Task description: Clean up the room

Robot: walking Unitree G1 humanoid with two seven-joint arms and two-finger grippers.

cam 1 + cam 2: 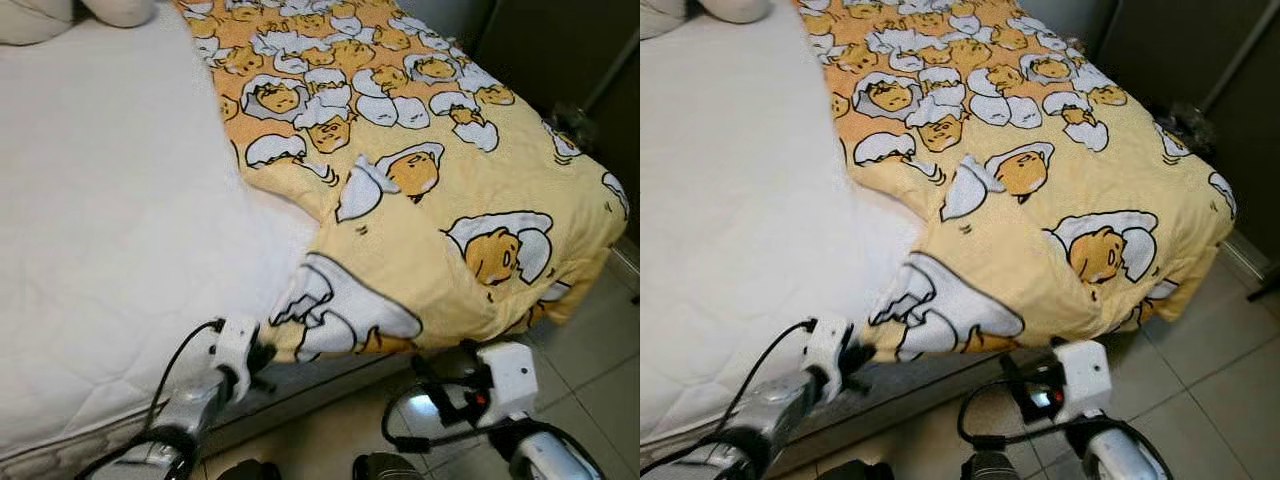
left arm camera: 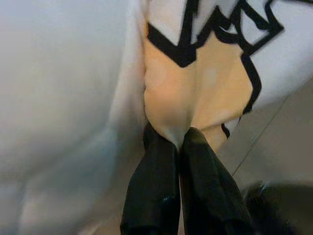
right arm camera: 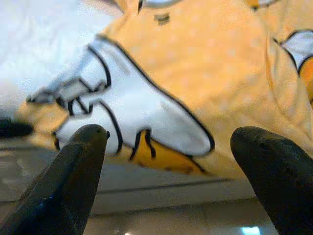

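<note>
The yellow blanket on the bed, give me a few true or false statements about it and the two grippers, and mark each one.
1. The left gripper is shut on a corner of the yellow blanket. True.
2. The right gripper is clamped on the blanket. False: its fingers are spread open, short of the hanging edge.
3. The blanket covers the whole white mattress. False: it lies over the robot's right part, and the left part is bare.
4. The blanket hangs over the bed's edge toward the tiled floor. True.
5. The blanket is plain yellow. False: it is printed with cartoon egg figures.
</note>
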